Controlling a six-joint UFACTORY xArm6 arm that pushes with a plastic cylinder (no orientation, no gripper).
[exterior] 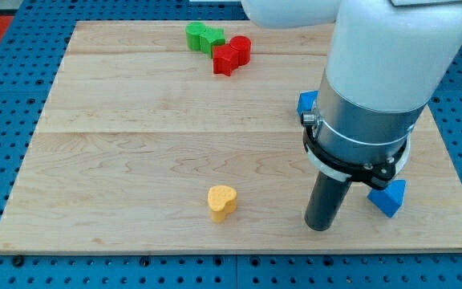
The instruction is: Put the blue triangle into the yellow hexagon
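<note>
My tip [319, 227]: a bare rod with no claw to open or hold, resting on the wooden board [135, 160] near the view's bottom right. Blue triangle [387, 197]: just right of it. Second blue block [307, 103]: partly hidden behind the arm. Yellow block [222, 202]: well left of the tip. Green blocks [203, 37] and red blocks [232, 54]: view's top.

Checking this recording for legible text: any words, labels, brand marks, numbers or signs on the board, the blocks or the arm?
None can be read.
Wooden board: plain grain, no print.
Blocks, namely green, red, yellow and the blue triangle: unmarked faces.
Arm housing: plain white, no visible logo.
My tip, left of the blue triangle: bare dark rod.
</note>
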